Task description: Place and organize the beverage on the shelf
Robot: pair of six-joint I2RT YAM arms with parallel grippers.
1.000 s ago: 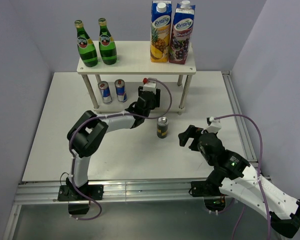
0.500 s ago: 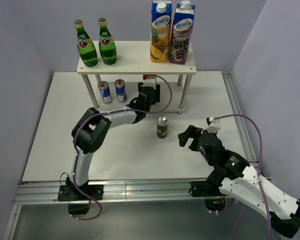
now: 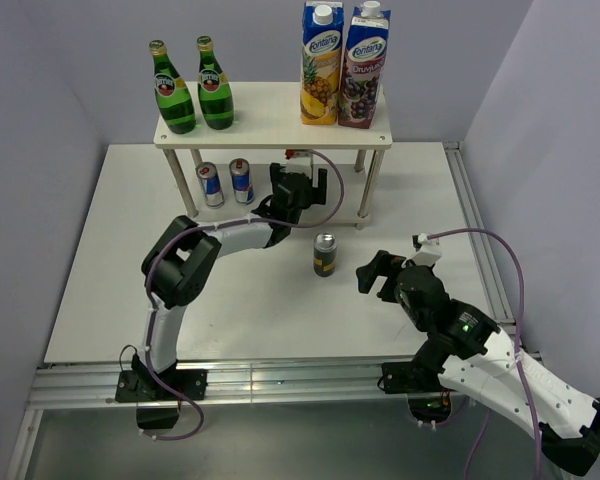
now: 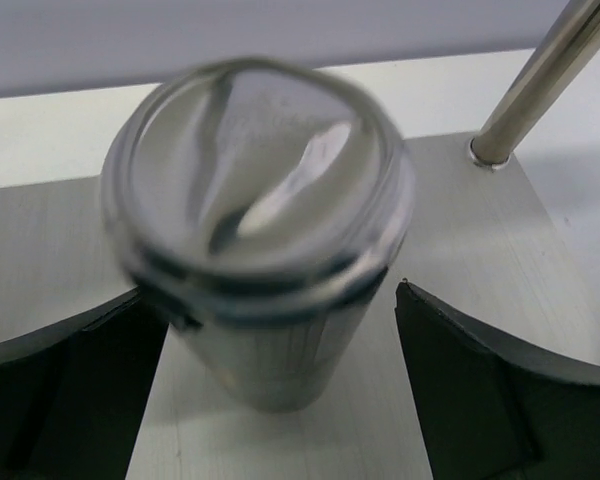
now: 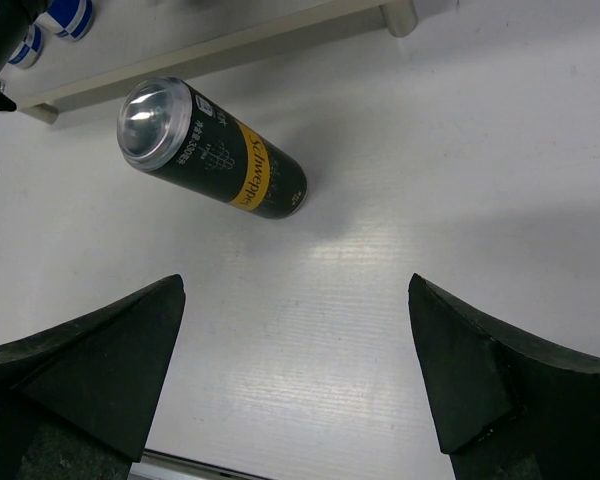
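My left jaws gape around one silver-grey can on the shelf's lower board, not gripping it. A dark can stands upright on the counter, just ahead-left of my right jaws, which are wide open, empty and nearer.

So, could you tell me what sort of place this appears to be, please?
Most likely a robotics lab test cell, not a shop: a white table boxed in by plain grey panels, a left arm and right arm bolted at its edge, and a small shelf of drinks.
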